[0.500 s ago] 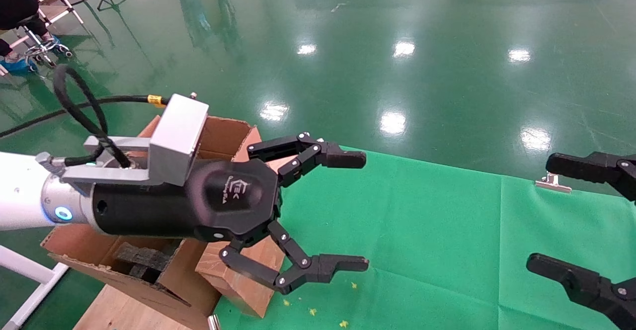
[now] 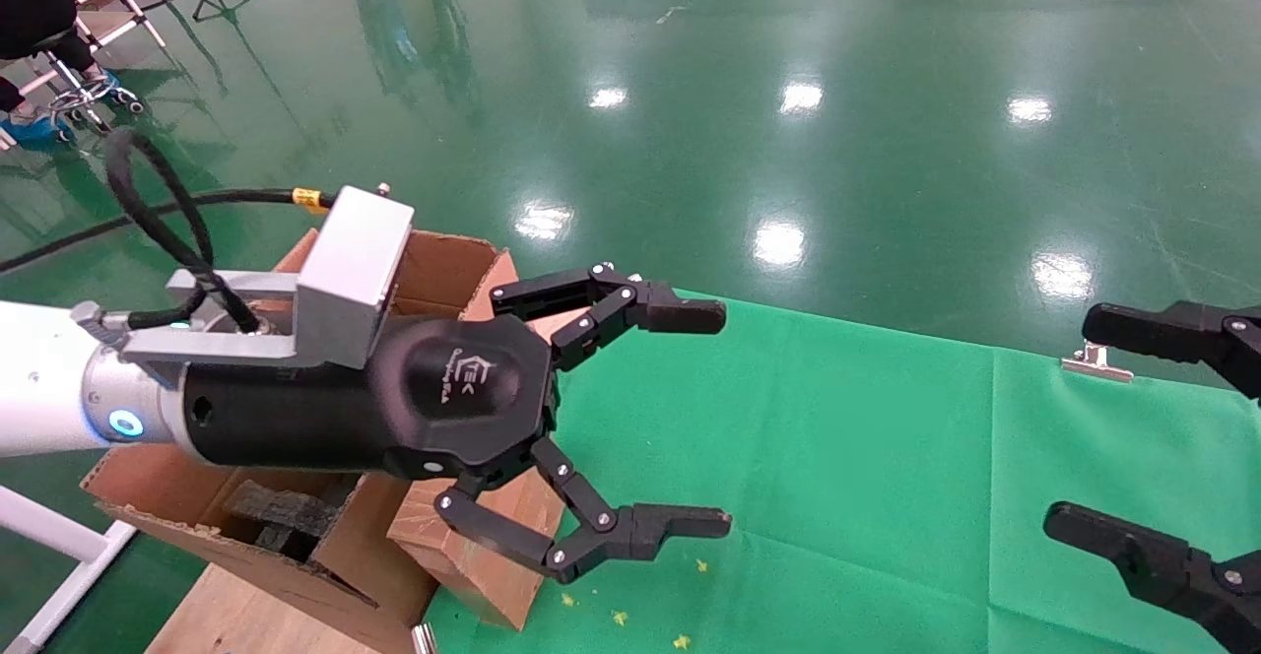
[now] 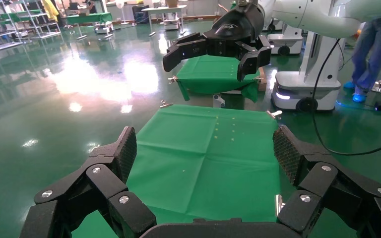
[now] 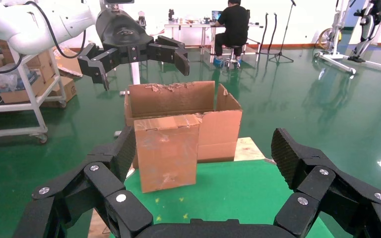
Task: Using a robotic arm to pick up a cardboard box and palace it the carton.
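Nothing has shifted since half a second ago: the left gripper (image 2: 724, 418) hangs in the same spot above the green cloth (image 2: 887, 457), jaws spread wide and empty, so the pick-up has not begun and the task looks to be at its very start or paused.

Nearest the robot, the robotic arm (image 2: 296, 388) reaches across the head view from the left, with one silver module (image 2: 355, 260) and one black cable (image 2: 158, 211) on its wrist. Just beneath and behind it stands the one cardboard box (image 4: 166, 148), on end at the edge of the cloth and touching or nearly touching the carton's side. It is untouched.

Next comes the one carton (image 4: 183, 109), flaps up, edges torn, with dark foam blocks (image 2: 281, 516) lying inside; at least two show, though the arm hides part of the interior.

On the right side the right gripper (image 2: 1074, 418) sits parked over the cloth, also spread wide and holding nothing. One metal clip (image 2: 1096, 362) pins the cloth's far edge beside it.

Farthest off, one seated person (image 4: 233, 27) works at a desk across the green floor (image 2: 788, 93).
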Motion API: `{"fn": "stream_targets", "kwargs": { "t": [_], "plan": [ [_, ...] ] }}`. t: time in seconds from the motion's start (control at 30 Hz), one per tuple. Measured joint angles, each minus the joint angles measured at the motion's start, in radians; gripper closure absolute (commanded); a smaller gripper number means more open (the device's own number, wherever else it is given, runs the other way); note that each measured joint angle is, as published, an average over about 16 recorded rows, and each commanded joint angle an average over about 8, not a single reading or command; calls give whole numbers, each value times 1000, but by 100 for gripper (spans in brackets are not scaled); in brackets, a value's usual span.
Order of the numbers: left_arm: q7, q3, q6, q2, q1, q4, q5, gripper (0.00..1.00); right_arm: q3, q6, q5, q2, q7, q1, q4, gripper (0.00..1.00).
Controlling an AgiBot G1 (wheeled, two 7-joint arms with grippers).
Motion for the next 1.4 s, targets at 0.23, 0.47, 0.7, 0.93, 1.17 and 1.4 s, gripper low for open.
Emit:
{"fn": "stream_targets", "kwargs": {
  "t": [0.23,0.47,0.7,0.93,1.17,1.4],
  "plan": [
    [-3,1,-2,-5,-1,1,5,0,0,0,0,0,0,0,0,100],
    [-48,13,-28,-45,-18,-10,63,0,0,0,0,0,0,0,0,100],
    [-168,48,-73,-127,-58,-39,195,0,0,0,0,0,0,0,0,100],
    [-292,94,-90,-198,-109,-68,336,0,0,0,0,0,0,0,0,100],
    [-340,125,-71,-222,-143,-67,412,0,0,0,0,0,0,0,0,100],
    [-433,154,-65,-217,-181,-57,486,0,0,0,0,0,0,0,0,100]
  ]
}}
